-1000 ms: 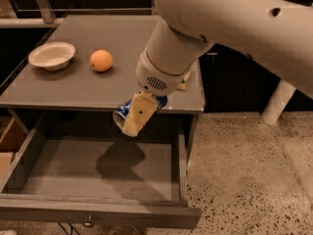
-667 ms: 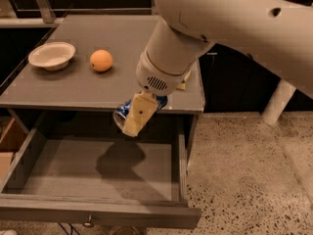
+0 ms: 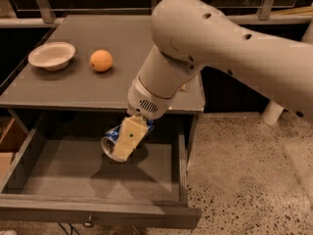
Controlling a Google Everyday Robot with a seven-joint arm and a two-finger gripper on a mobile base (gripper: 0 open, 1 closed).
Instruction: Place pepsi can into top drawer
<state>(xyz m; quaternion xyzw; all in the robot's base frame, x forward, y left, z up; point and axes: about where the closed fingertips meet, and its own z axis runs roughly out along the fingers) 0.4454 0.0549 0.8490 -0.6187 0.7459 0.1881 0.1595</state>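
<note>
My gripper [image 3: 123, 143] hangs from the big white arm, inside the span of the open top drawer [image 3: 93, 212], just below the counter's front edge. It is shut on the pepsi can [image 3: 112, 138], a blue can with a silver end facing left and down. The can lies tilted, held above the drawer's floor, a little right of its middle. A cream finger [image 3: 129, 138] covers most of the can's side. The drawer is pulled fully out, with a small metal knob [image 3: 88, 223] under its front panel.
On the grey countertop [image 3: 112, 89] stand a white bowl [image 3: 52, 56] at the left and an orange fruit [image 3: 101, 60] beside it. A cardboard box [image 3: 11, 140] sits left of the drawer. Speckled floor [image 3: 244, 180] lies to the right.
The gripper with the can has sunk slightly lower into the drawer opening. Bowl and fruit have not moved.
</note>
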